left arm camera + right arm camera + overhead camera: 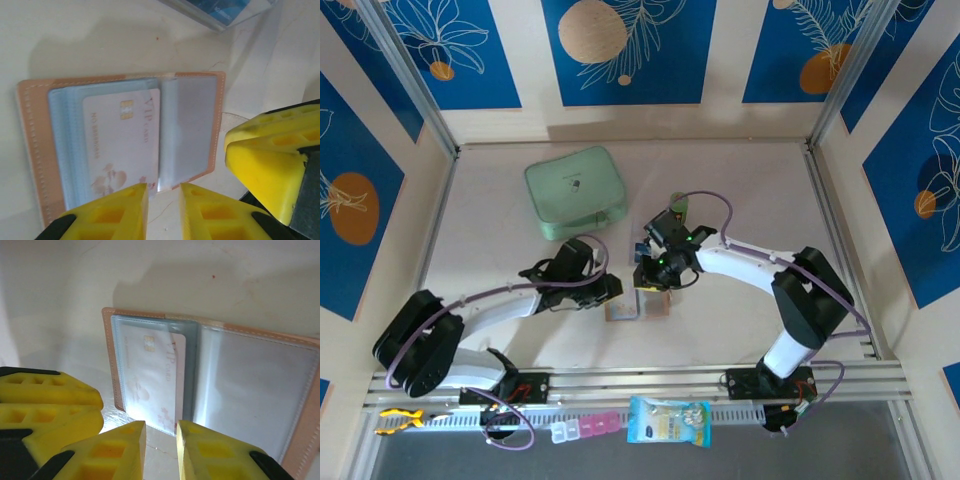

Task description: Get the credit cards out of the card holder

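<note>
The tan leather card holder (30,150) lies open and flat on the table, its clear pockets facing up. One pocket holds a pale pinkish-white card (122,145) with a gold chip and "VIP CARD" lettering. A black card and a light blue card are out of view. My left gripper (164,202) hangs part open above the holder, at the fold, with nothing between its fingers. In the right wrist view, the card holder (300,405) and its card (155,372) lie beyond my right gripper (161,442), which is part open and empty at the pocket edge. From above, both grippers crowd the card holder (625,312).
A mint-green zip case (575,192) sits at the back left. A clear plastic box with something blue inside (220,10) lies just beyond the holder. The right gripper's yellow finger (270,160) stands close to the holder's right side. The table rail runs along the near edge.
</note>
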Controlling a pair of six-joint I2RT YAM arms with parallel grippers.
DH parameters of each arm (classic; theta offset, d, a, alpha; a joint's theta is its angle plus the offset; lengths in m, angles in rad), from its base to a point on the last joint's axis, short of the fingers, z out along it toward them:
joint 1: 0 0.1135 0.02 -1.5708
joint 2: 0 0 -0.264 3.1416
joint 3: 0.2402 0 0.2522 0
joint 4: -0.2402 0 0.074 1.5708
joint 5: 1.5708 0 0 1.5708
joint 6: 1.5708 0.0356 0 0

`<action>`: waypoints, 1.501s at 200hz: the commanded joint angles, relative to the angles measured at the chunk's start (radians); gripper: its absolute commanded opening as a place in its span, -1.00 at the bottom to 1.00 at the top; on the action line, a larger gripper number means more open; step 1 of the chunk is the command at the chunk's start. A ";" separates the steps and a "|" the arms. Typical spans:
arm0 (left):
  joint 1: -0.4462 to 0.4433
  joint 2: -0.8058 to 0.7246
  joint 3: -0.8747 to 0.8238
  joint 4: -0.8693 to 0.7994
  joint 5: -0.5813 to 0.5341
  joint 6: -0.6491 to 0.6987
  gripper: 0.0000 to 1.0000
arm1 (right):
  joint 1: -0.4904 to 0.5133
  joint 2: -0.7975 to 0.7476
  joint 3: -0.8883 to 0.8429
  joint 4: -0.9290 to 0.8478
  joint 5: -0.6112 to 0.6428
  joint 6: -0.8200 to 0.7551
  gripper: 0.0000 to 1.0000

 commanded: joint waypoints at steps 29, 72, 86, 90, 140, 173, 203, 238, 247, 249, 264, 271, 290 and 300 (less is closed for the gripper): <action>0.017 -0.004 -0.027 0.004 -0.008 -0.010 -0.57 | 0.019 0.044 0.032 0.008 -0.027 0.007 -0.53; 0.016 0.069 -0.021 0.050 0.013 -0.009 -0.70 | 0.021 0.069 0.015 0.038 -0.049 0.005 -0.53; 0.016 0.080 -0.021 0.048 0.009 -0.001 -0.71 | 0.024 0.078 0.004 0.051 -0.053 0.008 -0.53; 0.017 0.082 -0.019 0.045 0.007 0.002 -0.72 | 0.024 0.079 0.000 0.057 -0.054 0.010 -0.53; 0.016 0.111 -0.024 0.008 -0.013 0.031 -0.74 | 0.041 0.100 -0.027 0.102 -0.063 0.019 -0.53; 0.016 0.122 -0.027 0.011 -0.020 0.025 -0.73 | 0.045 0.121 -0.036 0.114 -0.063 0.019 -0.54; 0.016 0.125 -0.029 0.007 -0.025 0.028 -0.73 | 0.047 0.129 -0.042 0.118 -0.056 0.021 -0.53; 0.016 0.125 -0.035 0.007 -0.024 0.026 -0.73 | 0.048 0.137 -0.053 0.124 -0.051 0.024 -0.54; 0.016 0.125 -0.036 0.008 -0.024 0.024 -0.73 | 0.049 0.139 -0.055 0.127 -0.051 0.024 -0.54; 0.017 0.125 -0.036 0.009 -0.024 0.025 -0.73 | 0.048 0.139 -0.056 0.128 -0.051 0.023 -0.54; 0.016 0.125 -0.036 0.010 -0.023 0.024 -0.73 | 0.050 0.140 -0.059 0.131 -0.049 0.024 -0.54; 0.016 0.123 -0.036 0.008 -0.024 0.024 -0.73 | 0.050 0.139 -0.059 0.130 -0.045 0.024 -0.54; 0.017 0.123 -0.036 0.009 -0.024 0.024 -0.73 | 0.051 0.135 -0.058 0.117 -0.023 0.021 -0.54; 0.015 0.122 -0.037 0.007 -0.026 0.024 -0.73 | 0.052 0.134 -0.056 0.109 -0.013 0.019 -0.55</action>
